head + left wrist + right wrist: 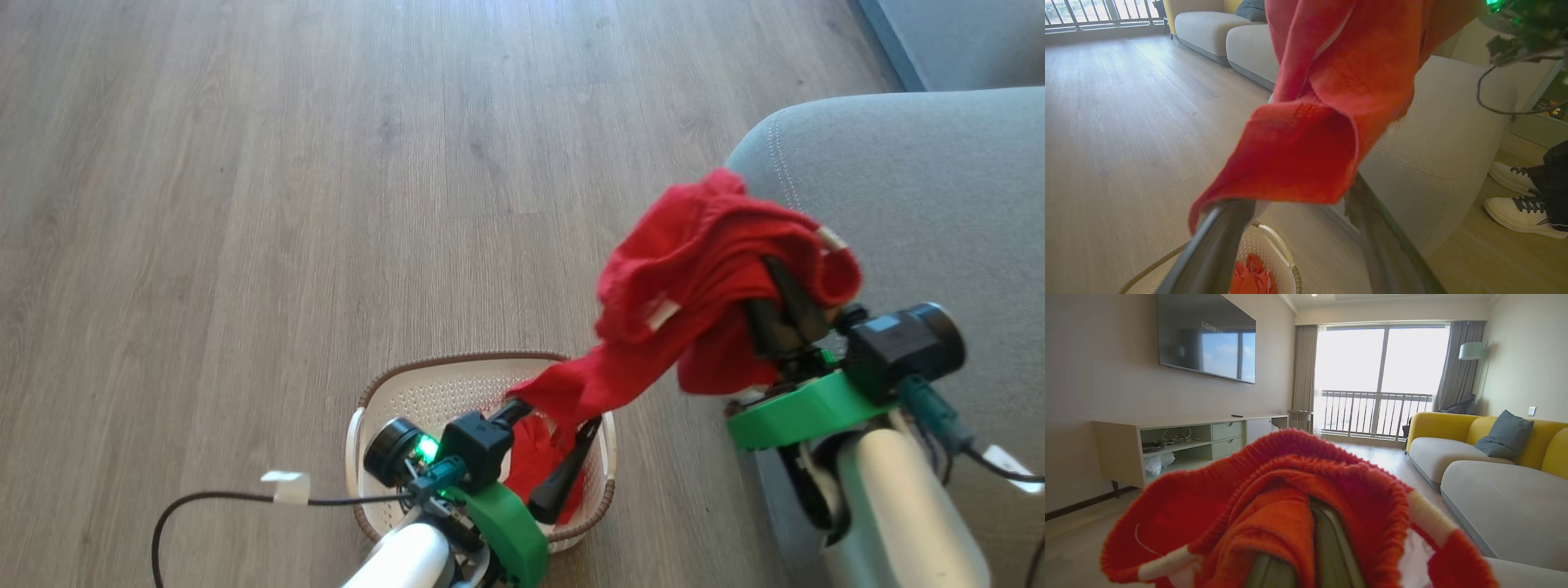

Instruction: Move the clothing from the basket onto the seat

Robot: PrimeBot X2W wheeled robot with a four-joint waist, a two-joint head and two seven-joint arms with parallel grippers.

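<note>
Wood-plank floor, grey seat at right. Basket on floor, near centre, left of seat. Right claw clamped on bunched red garment, held up at seat's left corner, not resting on it. Garment's tail trails down to left claw, which is spread wide above basket; tail draped over its tips, not pinched. Second garment lies in basket.

Step, as judged: carrying first piece across. Next move calls for swinging right, clearing the trailing end, then releasing on cushion.

White tag on cloth too small to read; faint characters on television unreadable.
</note>
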